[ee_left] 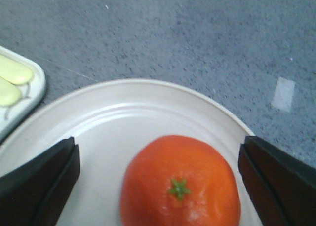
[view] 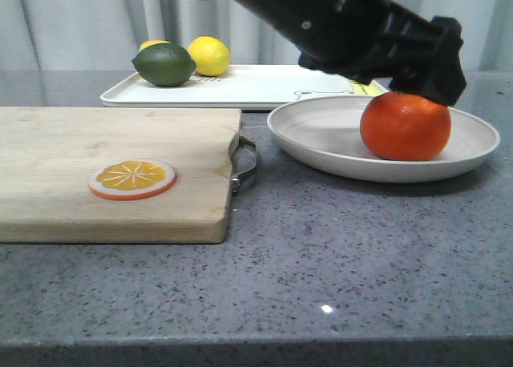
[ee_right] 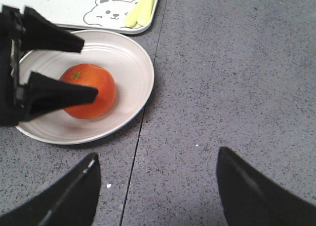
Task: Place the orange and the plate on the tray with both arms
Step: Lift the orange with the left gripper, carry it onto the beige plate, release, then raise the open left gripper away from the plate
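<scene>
The orange (view: 405, 127) sits in the right half of the beige plate (view: 321, 135), stem dimple up. My left arm reaches across from the upper left, and its gripper (view: 410, 90) hangs just over the fruit. In the left wrist view the left gripper (ee_left: 159, 142) is open, a black finger (ee_left: 44, 181) on each side of the orange (ee_left: 180, 186), with gaps to it. The white tray (view: 256, 86) lies behind the plate. My right gripper (ee_right: 158, 154) is open over bare grey table beside the plate (ee_right: 133, 73); it does not show in the front view.
A wooden cutting board (view: 104, 159) with a metal handle fills the left, with an orange slice (view: 132, 179) on it. A lime (view: 164, 64) and a lemon (view: 210, 54) stand on the tray's left end. Pale yellow pieces (ee_right: 143, 9) lie by its bear drawing (ee_right: 109, 11).
</scene>
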`<state>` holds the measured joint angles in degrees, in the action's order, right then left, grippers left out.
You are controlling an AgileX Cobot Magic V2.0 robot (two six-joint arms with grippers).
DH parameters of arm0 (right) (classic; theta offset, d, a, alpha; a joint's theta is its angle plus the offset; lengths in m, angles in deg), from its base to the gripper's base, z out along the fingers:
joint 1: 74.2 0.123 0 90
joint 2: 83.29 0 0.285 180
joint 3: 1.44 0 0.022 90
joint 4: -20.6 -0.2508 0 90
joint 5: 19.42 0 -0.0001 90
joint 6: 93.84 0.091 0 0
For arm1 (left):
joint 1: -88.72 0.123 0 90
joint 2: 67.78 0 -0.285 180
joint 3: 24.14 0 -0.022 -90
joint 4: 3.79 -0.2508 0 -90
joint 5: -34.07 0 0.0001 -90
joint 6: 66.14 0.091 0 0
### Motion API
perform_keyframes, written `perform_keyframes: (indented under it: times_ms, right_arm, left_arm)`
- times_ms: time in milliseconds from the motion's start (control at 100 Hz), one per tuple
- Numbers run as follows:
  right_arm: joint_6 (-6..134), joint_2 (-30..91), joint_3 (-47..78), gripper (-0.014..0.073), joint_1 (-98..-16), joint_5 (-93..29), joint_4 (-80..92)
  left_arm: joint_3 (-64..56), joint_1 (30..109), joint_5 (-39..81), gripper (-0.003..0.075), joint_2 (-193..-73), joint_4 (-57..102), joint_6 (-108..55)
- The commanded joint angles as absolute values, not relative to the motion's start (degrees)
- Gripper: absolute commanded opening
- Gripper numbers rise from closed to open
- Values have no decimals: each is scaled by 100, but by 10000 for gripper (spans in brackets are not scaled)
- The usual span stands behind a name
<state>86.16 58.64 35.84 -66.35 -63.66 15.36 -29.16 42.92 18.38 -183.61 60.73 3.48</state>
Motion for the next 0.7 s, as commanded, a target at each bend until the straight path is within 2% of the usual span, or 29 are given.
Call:
perform_keyframes:
  times_ms: [0,260,690]
  right_arm:
    - [8616,5781,3380,505,-6657,-5938,1528]
    - [8616,5781,3380,505,-6657,-5946,1528]
    - [8616,5781,3380,505,-6657,-5925,1528]
  left_arm:
    - [-3094,4325,2191,629,-17732,6162,307]
    - [-2174,4797,2909,597,-16541,6196,307]
    - [915,5354,4285,597,-13446,6230,307]
